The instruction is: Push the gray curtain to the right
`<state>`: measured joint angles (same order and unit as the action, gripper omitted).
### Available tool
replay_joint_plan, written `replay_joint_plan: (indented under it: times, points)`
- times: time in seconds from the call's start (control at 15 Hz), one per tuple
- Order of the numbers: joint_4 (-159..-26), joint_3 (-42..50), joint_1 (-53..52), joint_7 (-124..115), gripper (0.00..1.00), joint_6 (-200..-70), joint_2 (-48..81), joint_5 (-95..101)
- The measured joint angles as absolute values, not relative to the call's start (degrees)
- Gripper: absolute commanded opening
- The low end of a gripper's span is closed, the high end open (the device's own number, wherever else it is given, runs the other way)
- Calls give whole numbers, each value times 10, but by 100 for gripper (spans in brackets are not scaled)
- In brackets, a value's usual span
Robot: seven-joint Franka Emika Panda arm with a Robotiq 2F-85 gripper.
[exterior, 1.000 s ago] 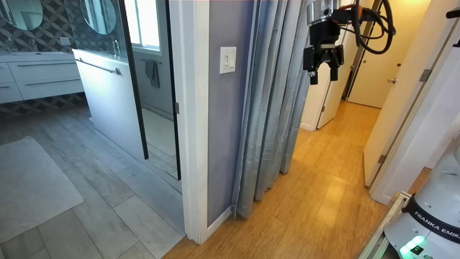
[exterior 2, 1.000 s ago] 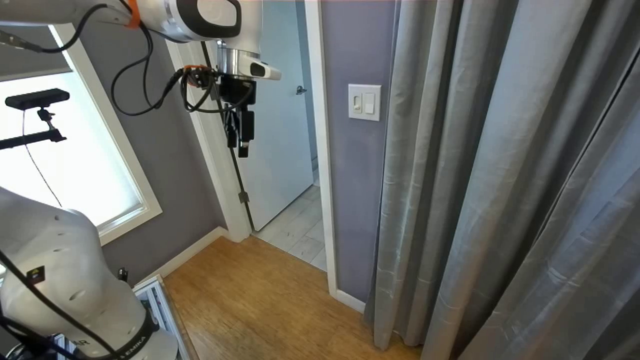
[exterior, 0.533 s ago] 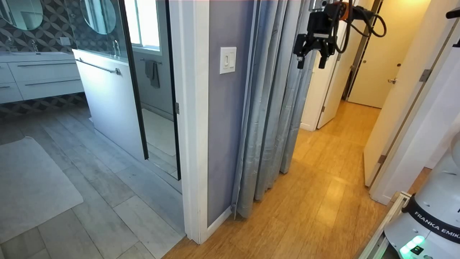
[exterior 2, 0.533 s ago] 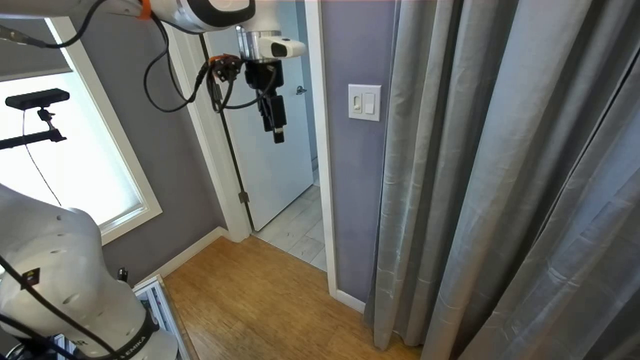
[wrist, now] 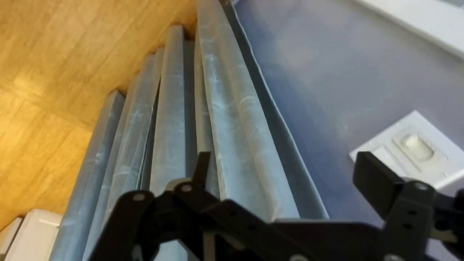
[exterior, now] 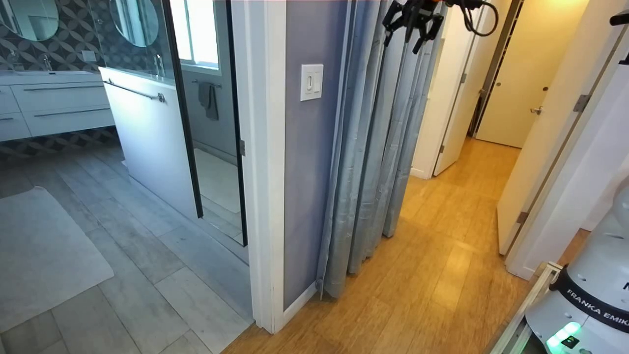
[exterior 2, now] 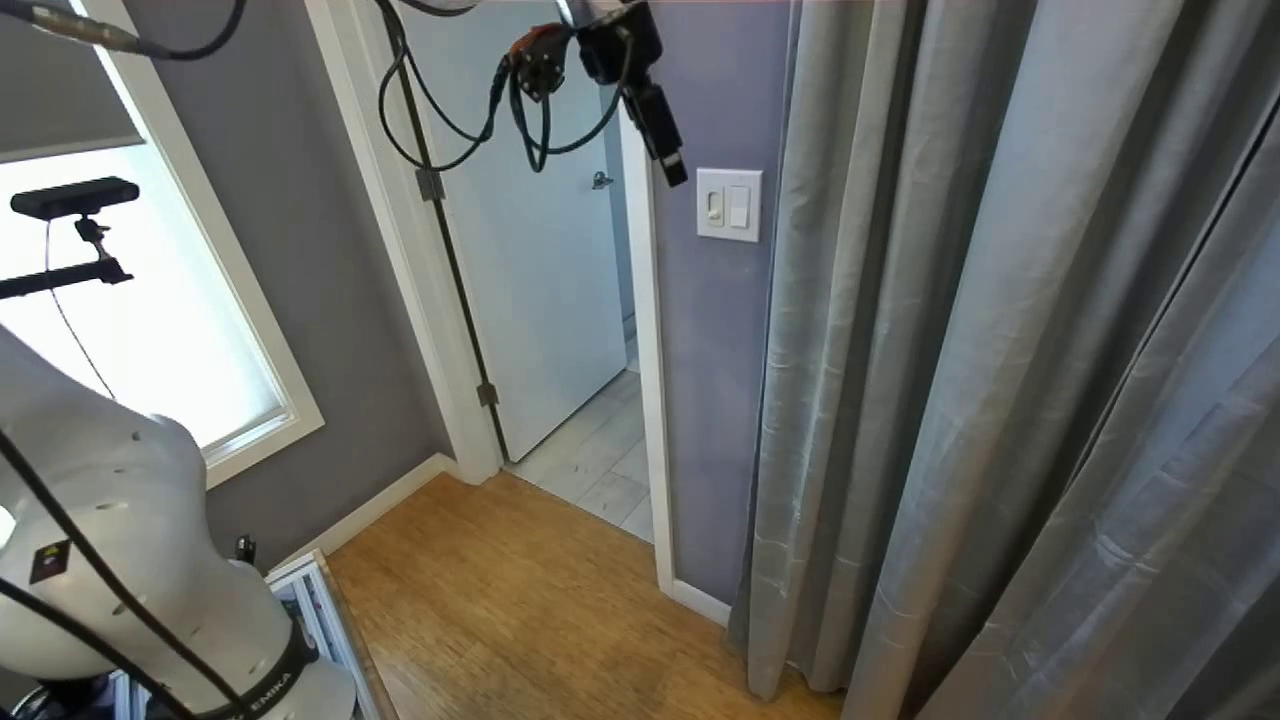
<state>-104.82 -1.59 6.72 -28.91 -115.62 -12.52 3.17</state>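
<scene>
The gray curtain (exterior: 366, 162) hangs in vertical pleats beside the lavender wall in both exterior views, and fills the right side of an exterior view (exterior 2: 1000, 330). My gripper (exterior: 403, 46) is open and empty, high up, overlapping the curtain's upper part. In an exterior view the gripper (exterior 2: 674, 172) is tilted, left of the curtain and apart from it, near the switch plate. In the wrist view the open fingers (wrist: 284, 159) spread over the picture; the curtain's pleats (wrist: 239, 112) and its free edge show between and left of them. No contact shows.
A white switch plate (exterior 2: 729, 205) is on the lavender wall (exterior 2: 715, 400) between door frame and curtain. A door frame (exterior: 263, 172) stands left of that wall. White doors (exterior: 555, 123) stand on the far right. A window (exterior 2: 140, 280) and camera mount (exterior 2: 75, 198) are behind the robot base.
My gripper has risen and moved towards the wall and the curtain, tilting as it went. It has stayed open. The curtain has not moved.
</scene>
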Motion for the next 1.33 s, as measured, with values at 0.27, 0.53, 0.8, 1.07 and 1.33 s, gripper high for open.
replay_joint_plan:
  times: [0.27, 0.53, 0.8, 1.07, 1.33]
  points:
    - [-996, -23, 67, -365, 100, -1246, -78, 108]
    - [-980, -24, 67, -371, 100, -1254, -61, 119]
    - [-980, -20, 63, -363, 100, -1282, -55, 117]
    - [-962, -19, 57, -352, 100, -1427, -7, 113]
    - [-919, -14, 48, -339, 90, -1529, 57, 115]
